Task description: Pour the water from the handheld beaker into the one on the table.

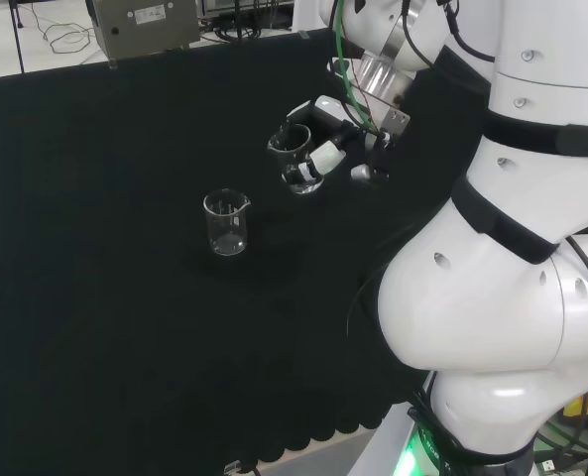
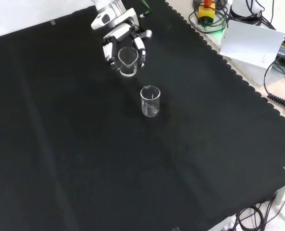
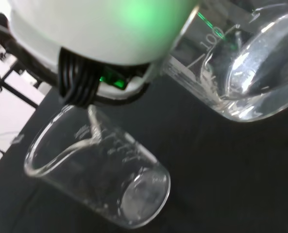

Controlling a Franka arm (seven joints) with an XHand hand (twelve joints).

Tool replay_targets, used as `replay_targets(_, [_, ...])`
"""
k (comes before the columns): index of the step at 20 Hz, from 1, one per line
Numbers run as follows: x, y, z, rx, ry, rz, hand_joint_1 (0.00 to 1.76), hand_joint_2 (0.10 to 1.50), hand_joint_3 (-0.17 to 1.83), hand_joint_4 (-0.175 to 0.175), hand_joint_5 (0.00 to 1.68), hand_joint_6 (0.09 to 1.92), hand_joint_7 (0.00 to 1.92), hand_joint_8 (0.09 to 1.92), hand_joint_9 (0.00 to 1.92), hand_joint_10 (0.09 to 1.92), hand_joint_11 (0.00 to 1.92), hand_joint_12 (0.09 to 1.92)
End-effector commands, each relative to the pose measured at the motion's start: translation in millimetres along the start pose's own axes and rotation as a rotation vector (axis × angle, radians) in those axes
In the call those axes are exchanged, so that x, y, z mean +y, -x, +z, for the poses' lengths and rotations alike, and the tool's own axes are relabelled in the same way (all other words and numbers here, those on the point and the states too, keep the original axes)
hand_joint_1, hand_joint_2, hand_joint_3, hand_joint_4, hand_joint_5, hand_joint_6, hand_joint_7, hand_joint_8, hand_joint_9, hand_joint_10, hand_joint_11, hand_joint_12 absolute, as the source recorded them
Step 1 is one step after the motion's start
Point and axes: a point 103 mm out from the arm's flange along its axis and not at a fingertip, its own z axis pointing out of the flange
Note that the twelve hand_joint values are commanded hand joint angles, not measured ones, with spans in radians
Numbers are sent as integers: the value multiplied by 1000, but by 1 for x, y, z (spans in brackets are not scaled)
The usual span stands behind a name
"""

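A clear glass beaker (image 1: 295,159) hangs above the cloth, and my hand (image 1: 325,151) has its fingers curled round it. In the head view this beaker leans slightly toward the left, with a little water near its base. In the front view the held beaker (image 2: 128,61) sits between the fingers (image 2: 139,47) of my hand (image 2: 114,34). A second clear beaker (image 1: 227,222) stands upright on the black cloth, left of and below the held one in the head view; in the front view this beaker (image 2: 150,101) is nearer the camera. The wrist view shows the held beaker (image 3: 241,73) close up and the standing beaker (image 3: 102,170) beyond it.
The black cloth (image 2: 84,159) spreads wide around both beakers. A grey box (image 1: 145,25) stands past the cloth's far edge in the head view. Cables and a white box (image 2: 253,43) lie off the cloth at the front view's right. The arm's white links (image 1: 512,248) stand at the head view's right.
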Motion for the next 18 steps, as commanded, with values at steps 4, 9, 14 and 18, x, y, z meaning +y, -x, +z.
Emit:
replay_targets(4, [-5,-37,-2,-117,-159,40,1450,454,925,-175,1228,732,1367,644,1550,468,1200,717])
replay_targets(9, [1,-52,0,-196,-238,87,1450,442,944,-175,1232,731,1370,652,1551,480,1197,720])
replay_targets(14, [7,-67,3,-296,-299,100,1451,435,963,-175,1225,750,1362,681,1537,520,1188,740])
replay_targets(18, [8,-76,7,-398,-375,103,1451,433,968,-175,1223,755,1361,689,1532,531,1187,746])
